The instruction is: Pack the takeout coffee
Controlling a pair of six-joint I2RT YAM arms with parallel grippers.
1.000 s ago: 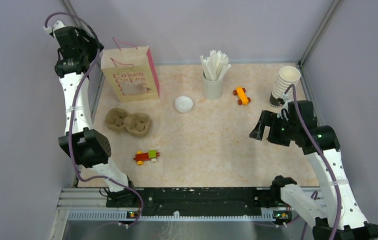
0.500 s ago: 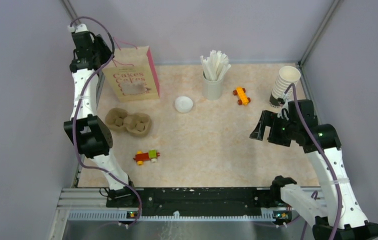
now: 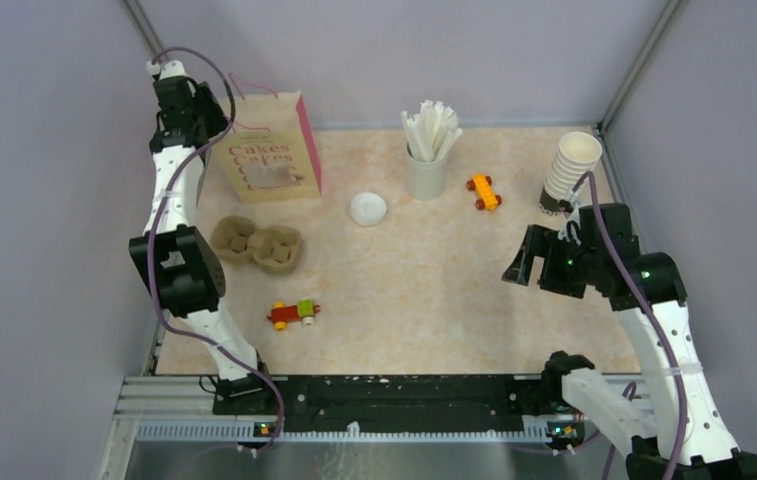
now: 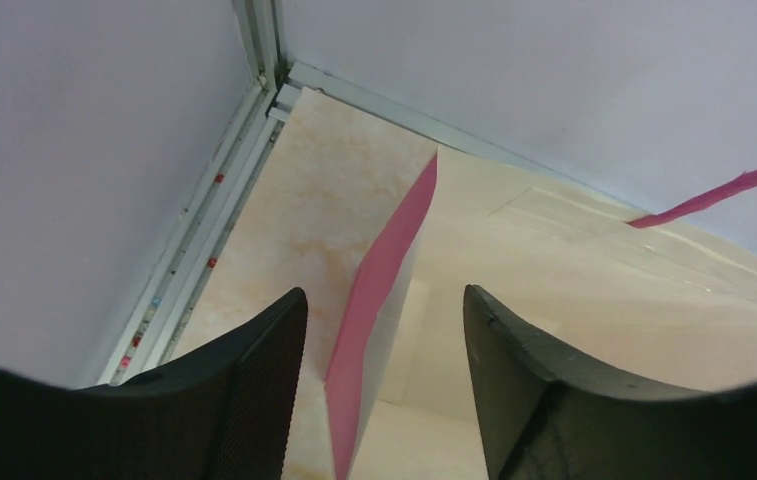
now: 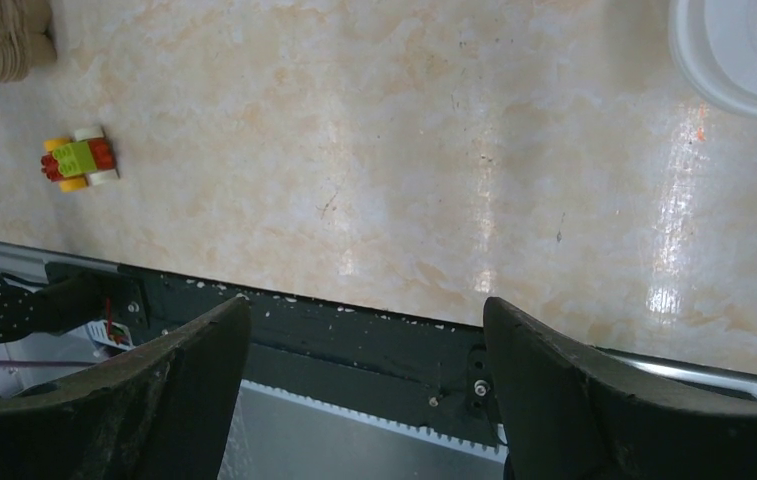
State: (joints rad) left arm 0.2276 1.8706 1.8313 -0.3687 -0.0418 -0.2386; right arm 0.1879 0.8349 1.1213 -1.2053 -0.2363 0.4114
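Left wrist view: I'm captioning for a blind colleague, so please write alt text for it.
The open left gripper's two black fingers frame the pink side edge of a standing paper bag, its pink handle at right. The marbled table and the enclosure's grey corner lie behind.

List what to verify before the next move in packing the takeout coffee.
1. Left pincer open: ok.
2. Cakes bag's pink edge between its fingers: ok.
3. Bag standing upright: ok.
4. Bag mouth wide enough for a cup: cannot tell.
5. Right pincer open and empty: ok.
6. Cup set in the cardboard cup tray: not ok; the paper cups stand stacked at the far right corner.
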